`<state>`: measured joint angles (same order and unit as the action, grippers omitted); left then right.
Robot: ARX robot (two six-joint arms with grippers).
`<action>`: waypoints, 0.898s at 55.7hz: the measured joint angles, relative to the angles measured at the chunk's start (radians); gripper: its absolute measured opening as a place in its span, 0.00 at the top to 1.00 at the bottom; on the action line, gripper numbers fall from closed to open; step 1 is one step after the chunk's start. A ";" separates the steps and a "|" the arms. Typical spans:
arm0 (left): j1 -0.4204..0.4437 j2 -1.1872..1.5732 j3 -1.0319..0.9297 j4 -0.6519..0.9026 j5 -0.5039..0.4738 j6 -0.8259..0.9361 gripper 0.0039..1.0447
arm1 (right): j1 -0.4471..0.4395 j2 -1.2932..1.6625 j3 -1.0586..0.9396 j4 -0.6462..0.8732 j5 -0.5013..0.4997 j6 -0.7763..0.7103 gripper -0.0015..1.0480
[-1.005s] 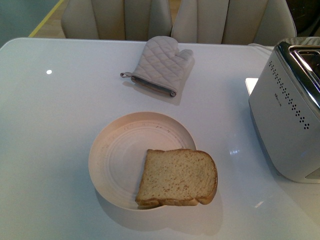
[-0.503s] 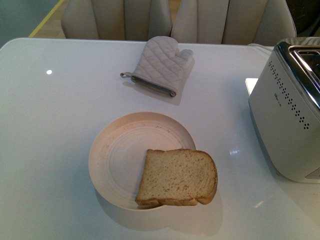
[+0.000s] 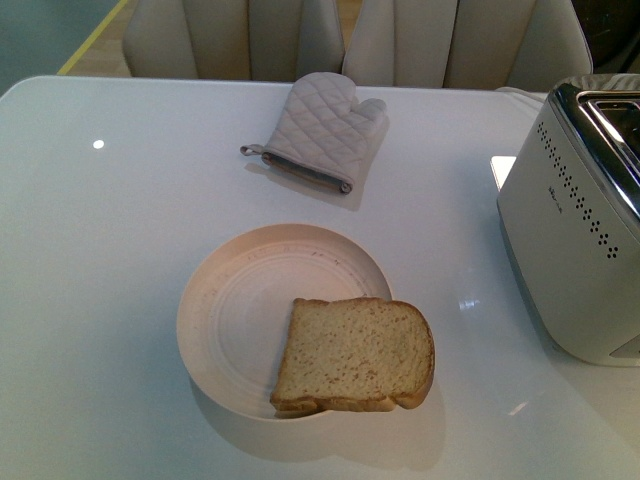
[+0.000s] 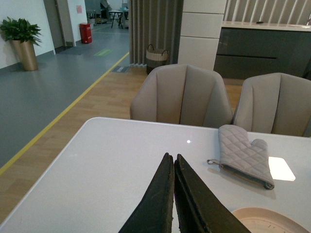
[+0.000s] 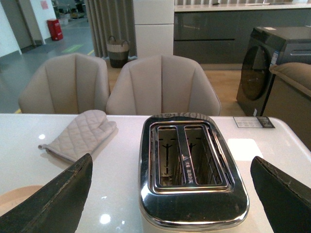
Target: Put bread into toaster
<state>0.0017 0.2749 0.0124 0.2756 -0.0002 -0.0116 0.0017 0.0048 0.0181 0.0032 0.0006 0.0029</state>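
Observation:
The bread (image 3: 355, 353), a tan slice with a brown crust, lies flat on the near right part of a round cream plate (image 3: 235, 310). The white toaster (image 3: 575, 240) stands at the table's right side; the right wrist view looks down on its chrome top (image 5: 190, 160) with two empty slots. My right gripper (image 5: 172, 167) is open, its dark fingers either side of the toaster and above it. My left gripper (image 4: 171, 158) is shut with nothing in it, above the table; the plate's rim (image 4: 267, 216) shows beside it. Neither arm appears in the front view.
A quilted beige oven mitt (image 3: 320, 130) lies on the white table (image 3: 110, 250) beyond the plate. Two beige chairs (image 3: 350, 35) stand at the far edge. The toaster is well in from the table's right edge.

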 joint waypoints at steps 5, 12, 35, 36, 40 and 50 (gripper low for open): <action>0.000 -0.026 0.000 -0.027 0.000 0.000 0.97 | 0.000 0.000 0.000 0.000 0.000 0.000 0.09; 0.000 -0.060 0.000 -0.060 0.000 0.000 0.97 | 0.000 0.000 0.000 0.000 0.000 0.000 0.09; 0.000 -0.267 0.000 -0.273 0.000 0.000 0.97 | 0.000 0.000 0.000 0.000 0.000 0.000 0.09; 0.000 -0.268 0.000 -0.274 0.000 0.000 0.97 | 0.000 0.000 0.000 0.000 0.000 0.000 0.09; 0.000 -0.268 0.000 -0.274 0.000 0.000 0.97 | 0.000 0.000 0.000 0.000 0.000 0.000 0.09; 0.000 -0.269 0.000 -0.274 0.000 0.000 0.69 | 0.000 0.000 0.000 0.000 0.000 0.000 0.09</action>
<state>0.0017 0.0063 0.0124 0.0013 -0.0002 -0.0113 0.0017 0.0048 0.0181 0.0032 0.0006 0.0029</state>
